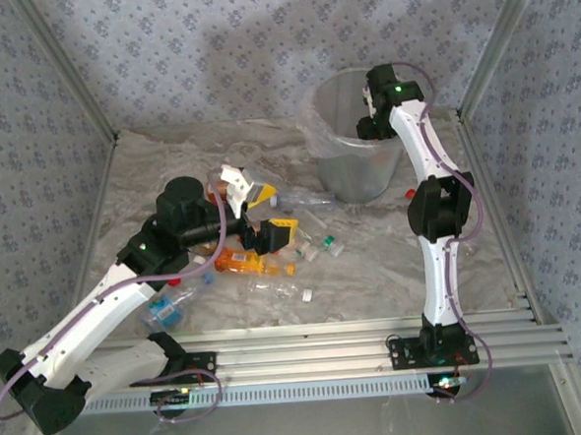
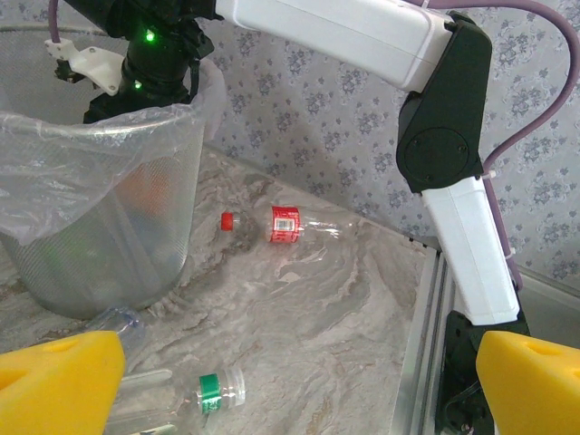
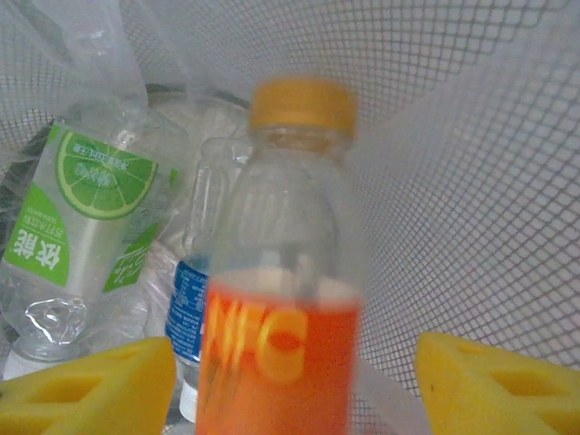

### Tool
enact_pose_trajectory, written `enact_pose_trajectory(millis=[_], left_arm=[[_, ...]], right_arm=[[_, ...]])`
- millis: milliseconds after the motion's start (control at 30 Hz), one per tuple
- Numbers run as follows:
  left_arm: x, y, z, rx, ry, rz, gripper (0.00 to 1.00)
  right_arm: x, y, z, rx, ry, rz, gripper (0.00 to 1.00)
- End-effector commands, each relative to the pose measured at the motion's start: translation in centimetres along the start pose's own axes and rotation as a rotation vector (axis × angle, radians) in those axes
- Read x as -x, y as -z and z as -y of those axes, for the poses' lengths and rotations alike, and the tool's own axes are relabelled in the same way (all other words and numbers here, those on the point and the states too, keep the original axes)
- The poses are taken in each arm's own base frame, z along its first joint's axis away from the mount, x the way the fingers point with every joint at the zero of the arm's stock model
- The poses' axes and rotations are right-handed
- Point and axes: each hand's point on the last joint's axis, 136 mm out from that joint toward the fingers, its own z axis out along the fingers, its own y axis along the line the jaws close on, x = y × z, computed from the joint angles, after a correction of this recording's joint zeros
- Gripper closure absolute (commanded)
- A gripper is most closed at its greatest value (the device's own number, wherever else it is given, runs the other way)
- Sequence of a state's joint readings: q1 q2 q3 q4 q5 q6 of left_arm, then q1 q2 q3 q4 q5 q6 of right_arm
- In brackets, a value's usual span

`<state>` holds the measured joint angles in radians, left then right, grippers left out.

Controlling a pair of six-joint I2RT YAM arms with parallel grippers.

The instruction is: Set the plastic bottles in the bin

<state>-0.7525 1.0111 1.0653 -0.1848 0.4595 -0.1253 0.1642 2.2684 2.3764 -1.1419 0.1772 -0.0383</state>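
- The left arm was held high over the table [image 1: 373, 272], and the left gripper [image 1: 270, 211] was spread wide with nothing between its pads [image 2: 54, 381].
- Loose plastic bottles [image 1: 274, 263] were scattered below that gripper.
- The bin [image 1: 351, 160] was set well to their right, at the far side.
- The right arm was stretched up, with the right gripper [image 1: 375, 109] poised in the bin's mouth and its fingers parted. An orange-capped bottle [image 3: 283, 299] was seen blurred between them, touched by neither.

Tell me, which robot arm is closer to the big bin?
Right. The right arm reaches over the bin, jaws inside its rim. The left arm is high over the bottles on the table, apart from the bin.
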Motion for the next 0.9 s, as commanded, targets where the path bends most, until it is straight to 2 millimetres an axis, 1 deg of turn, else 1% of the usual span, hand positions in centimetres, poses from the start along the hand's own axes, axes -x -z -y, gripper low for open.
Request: enact_pose_trajectory(millis=[0,133,333,533,767,867], left_arm=[[1.6,0.5,0.3,0.002,-0.029,0.03,0.0],[1.6,0.6,0.3,0.002,-0.03,0.03,0.0],[1.6,0.6,0.2,0.005,-0.034,0.029,0.0],[1.5,0.6,0.3,0.005,-0.041,0.028,0.0],[1.2,0.5,0.0,0.018,-0.057,0.017,0.0],[1.0,0.6,-0.4,0.042,-0.068,0.009,0.0]], right_arm=[[0.3,0.7,0.3,-0.03,0.006,0.002,0.23],[0.9,1.8,-0.1,-0.026,0.007,0.028,0.22],[2.2,4.9,-1.3,0.014,0.005,0.102,0.22],[3.5,9.3,-2.3,0.071,-0.006,0.204,0.23],[4.6,15.7,-3.0,0.116,-0.012,0.346,0.24],[4.6,18.6,-3.6,0.147,-0.006,0.401,0.24]])
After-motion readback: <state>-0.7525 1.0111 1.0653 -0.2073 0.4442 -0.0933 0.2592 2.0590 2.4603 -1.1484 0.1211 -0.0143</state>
